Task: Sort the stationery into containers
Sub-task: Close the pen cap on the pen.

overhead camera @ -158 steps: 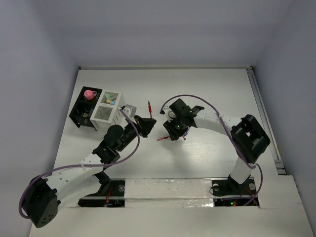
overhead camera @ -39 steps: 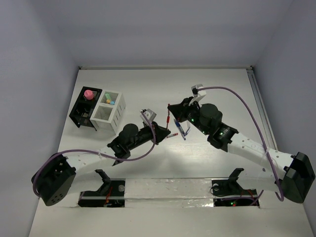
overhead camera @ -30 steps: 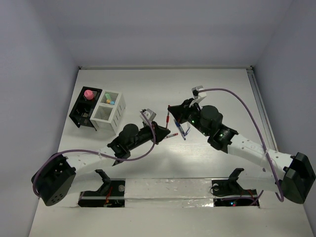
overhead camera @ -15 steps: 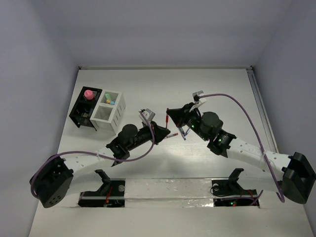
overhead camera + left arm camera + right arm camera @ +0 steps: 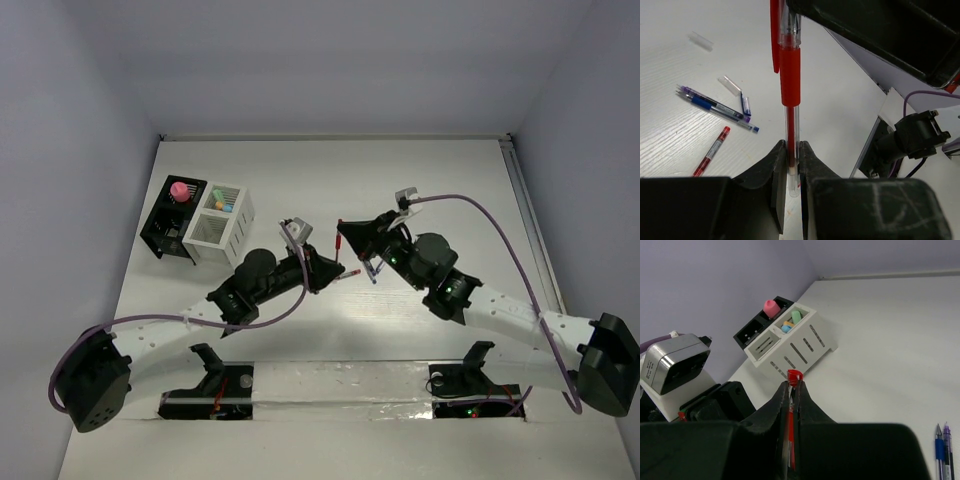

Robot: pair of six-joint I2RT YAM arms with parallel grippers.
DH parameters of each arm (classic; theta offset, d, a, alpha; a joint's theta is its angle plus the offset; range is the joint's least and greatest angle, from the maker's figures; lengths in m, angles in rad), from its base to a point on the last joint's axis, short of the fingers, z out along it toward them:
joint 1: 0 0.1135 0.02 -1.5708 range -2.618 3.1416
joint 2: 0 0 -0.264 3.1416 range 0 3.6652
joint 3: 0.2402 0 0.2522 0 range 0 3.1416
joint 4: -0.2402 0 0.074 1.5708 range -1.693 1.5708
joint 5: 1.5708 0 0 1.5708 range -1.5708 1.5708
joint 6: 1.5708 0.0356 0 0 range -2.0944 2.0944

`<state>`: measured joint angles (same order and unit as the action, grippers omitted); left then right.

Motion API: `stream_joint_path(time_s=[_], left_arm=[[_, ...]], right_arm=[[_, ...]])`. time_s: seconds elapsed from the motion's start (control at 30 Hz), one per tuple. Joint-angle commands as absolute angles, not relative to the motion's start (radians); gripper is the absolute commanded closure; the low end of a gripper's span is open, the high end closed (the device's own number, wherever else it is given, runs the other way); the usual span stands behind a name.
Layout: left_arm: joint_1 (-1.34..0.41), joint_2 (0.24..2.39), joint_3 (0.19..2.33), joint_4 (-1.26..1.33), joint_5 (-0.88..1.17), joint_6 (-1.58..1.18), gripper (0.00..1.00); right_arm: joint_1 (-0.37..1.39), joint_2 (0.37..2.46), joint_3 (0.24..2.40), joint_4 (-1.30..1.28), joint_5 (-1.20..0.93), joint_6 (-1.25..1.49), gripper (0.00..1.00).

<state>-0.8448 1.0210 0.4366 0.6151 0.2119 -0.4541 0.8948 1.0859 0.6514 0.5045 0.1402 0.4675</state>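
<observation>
A red pen (image 5: pixel 340 240) with a clear barrel hangs in the air between my two grippers. My left gripper (image 5: pixel 325 268) is shut on its lower barrel end (image 5: pixel 790 100). My right gripper (image 5: pixel 346 230) is shut near its red-capped end (image 5: pixel 795 376). Both appear to hold the same pen. The black slotted box (image 5: pixel 170 225) holds a pink-topped piece (image 5: pixel 180 189). The white box (image 5: pixel 228 232) beside it has mint, blue and orange bits (image 5: pixel 222 205) in its rear compartment. Both boxes also show in the right wrist view (image 5: pixel 807 347).
Two blue pens (image 5: pixel 372 264) lie on the table just right of the grippers, also in the left wrist view (image 5: pixel 715 106). A short red piece (image 5: pixel 348 272) lies beside them. Clear pen caps (image 5: pixel 700 41) lie loose. The walls enclose the table.
A red pen that lay on the table 5.3 s ago is still there. In the last second my right gripper shifted slightly right and my left arm stretched out; the held pen stayed between them.
</observation>
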Motion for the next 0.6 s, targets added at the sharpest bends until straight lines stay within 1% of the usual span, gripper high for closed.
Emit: stream_joint_path(time_s=[0.0, 0.13, 0.3, 0.57], left_arm=[[-0.838, 0.968, 0.566, 0.759, 0.195, -0.475, 1.0], [-0.838, 0.982, 0.609, 0.73, 0.218, -0.482, 1.0], [-0.838, 0.98, 0.678, 0.649, 0.235, -0.479, 1.0], [-0.838, 0.914, 0.733, 0.549, 0.216, -0.476, 1.0]], right_arm=[[0.943, 1.08, 0.601, 0.358, 0.072, 0.479, 1.0], [1.003, 1.089, 0.566, 0.359, 0.071, 0.509, 1.0], [1.051, 1.083, 0.532, 0.328, 0.132, 0.525, 1.0], [1.101, 1.035, 0.456, 0.295, 0.147, 0.584, 1.0]])
